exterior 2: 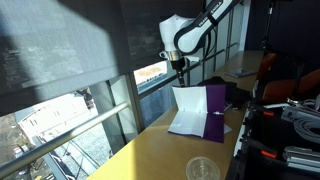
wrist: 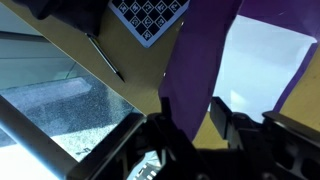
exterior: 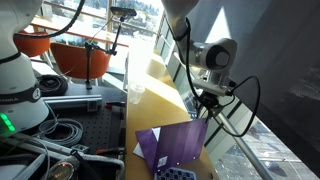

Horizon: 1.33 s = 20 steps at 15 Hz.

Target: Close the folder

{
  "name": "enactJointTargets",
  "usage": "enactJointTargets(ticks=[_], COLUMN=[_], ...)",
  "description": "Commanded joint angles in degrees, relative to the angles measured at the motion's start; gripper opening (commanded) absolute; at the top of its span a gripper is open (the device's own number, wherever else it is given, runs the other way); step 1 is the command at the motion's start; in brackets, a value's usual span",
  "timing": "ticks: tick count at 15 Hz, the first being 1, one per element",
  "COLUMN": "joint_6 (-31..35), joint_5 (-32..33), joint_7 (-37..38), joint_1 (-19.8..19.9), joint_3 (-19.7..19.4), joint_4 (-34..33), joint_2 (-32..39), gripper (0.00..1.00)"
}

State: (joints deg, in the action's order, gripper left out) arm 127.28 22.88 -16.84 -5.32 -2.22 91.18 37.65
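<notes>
Window-side yellow table [exterior 2: 150, 150], purple folder [exterior 2: 213, 105] standing half open on it near the window edge
Folder's raised cover reaches straight up to the claw [exterior: 203, 103], which hangs directly above it; in the wrist view the purple edge runs between the two fingers [wrist: 228, 120], about half open and still opening, not pinching it. White paper [wrist: 262, 70] lies to one side of that cover, so closing likely means swinging the raised edge over toward the paper and down, with the fold line kept on the table
</notes>
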Motion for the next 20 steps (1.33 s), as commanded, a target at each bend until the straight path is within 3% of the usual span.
enactJointTargets(ticks=[1, 4, 7, 12, 15, 20], joint_6=[0.6, 0.4, -0.4, -1.2, -0.7, 8.3], joint_5=[0.7, -0.6, -6.4, -11.9, -12.5, -7.1], joint_7=[2.7, 3.9, 5.7, 17.2, 25.5, 31.7], joint_1=[0.1, 0.7, 2.6, 2.5, 1.1, -1.5], joint_3=[-0.2, 0.3, 1.9, 0.2, 0.4, 1.7], joint_4=[-0.4, -0.8, 1.1, 9.7, 19.8, 36.0], joint_2=[-1.7, -2.3, -4.7, -13.2, -21.6, -34.0], gripper=[0.77, 1.00, 1.00, 1.00, 1.00, 1.00])
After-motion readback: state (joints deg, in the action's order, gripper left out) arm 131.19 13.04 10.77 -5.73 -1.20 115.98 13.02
